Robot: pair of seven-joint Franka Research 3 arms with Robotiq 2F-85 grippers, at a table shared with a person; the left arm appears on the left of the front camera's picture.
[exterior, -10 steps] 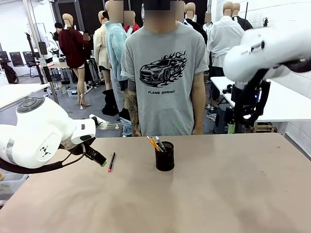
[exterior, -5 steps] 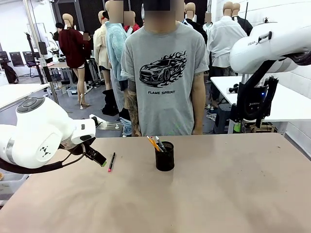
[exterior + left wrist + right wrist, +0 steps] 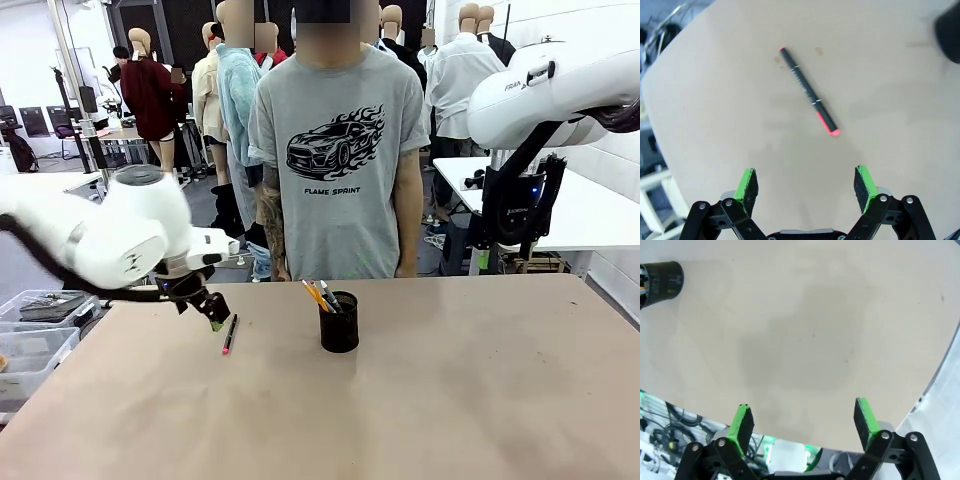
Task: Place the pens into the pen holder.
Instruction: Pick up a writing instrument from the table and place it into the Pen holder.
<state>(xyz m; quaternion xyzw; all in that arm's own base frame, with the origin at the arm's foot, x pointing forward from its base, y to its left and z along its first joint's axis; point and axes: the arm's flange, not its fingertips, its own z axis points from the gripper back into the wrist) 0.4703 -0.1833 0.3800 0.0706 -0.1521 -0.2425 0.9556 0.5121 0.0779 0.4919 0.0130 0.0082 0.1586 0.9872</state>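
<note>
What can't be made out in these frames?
Front view: pens in the pen holder overlap, too small to count.
Left wrist view: pen holder cut by the top-right corner, blurred.
Right wrist view: pen holder cut by the left edge, contents unclear.
Front view: left end effector blurred, opening unreadable.

One black pen [image 3: 807, 90] with a pink-red end lies flat just ahead of my left gripper [image 3: 807, 182], diagonal to the spread jaws and not touching them. Pen holder [image 3: 339, 322], a black mesh cup, stands upright farther off to that gripper's right. The orange-yellow pen [image 3: 314, 293] and silver-grey pen [image 3: 330, 294] lean inside it.
</note>
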